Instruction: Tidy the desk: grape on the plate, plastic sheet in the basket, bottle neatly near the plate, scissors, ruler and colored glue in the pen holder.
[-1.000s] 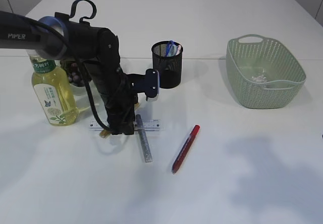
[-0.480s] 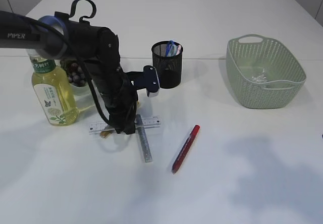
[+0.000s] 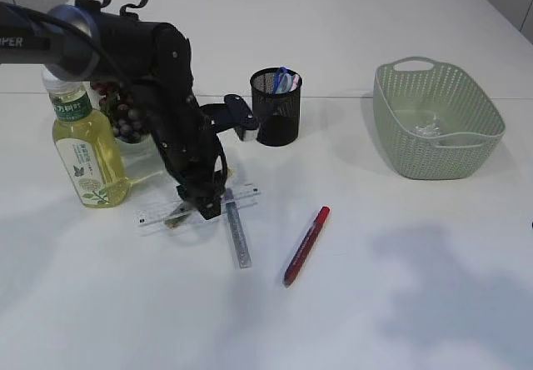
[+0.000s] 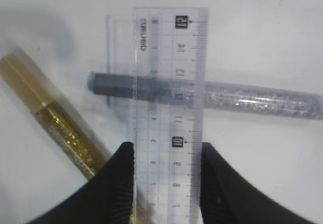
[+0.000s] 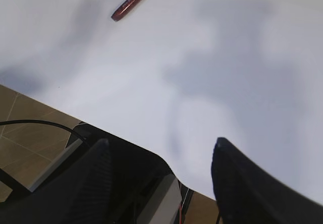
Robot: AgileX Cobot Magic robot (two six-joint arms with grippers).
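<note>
My left gripper (image 3: 201, 204) (image 4: 167, 146) is shut on a clear plastic ruler (image 3: 243, 193) (image 4: 169, 72), its jaws pressed on both long edges. The ruler lies slanted over a silver glitter glue tube (image 3: 238, 232) (image 4: 257, 100). A gold glitter glue tube (image 3: 176, 217) (image 4: 60, 127) lies under the gripper. A red glue pen (image 3: 306, 245) (image 5: 134, 1) lies to the right. Grapes (image 3: 127, 122) sit on the plate (image 3: 138, 144) behind the yellow bottle (image 3: 85, 150). The black mesh pen holder (image 3: 276, 110) holds blue and pink items; scissors cannot be made out. My right gripper (image 5: 160, 148) is open and holds nothing.
A green basket (image 3: 437, 120) stands at the right with a crumpled plastic sheet (image 3: 429, 125) inside. The right wrist view shows the table's front edge (image 5: 60, 110) and floor below it. White table lies between the red pen and the basket.
The left arm has risen and turned, with the ruler in its jaws. The ruler's left end has swung toward the front, so it now lies slanted.
</note>
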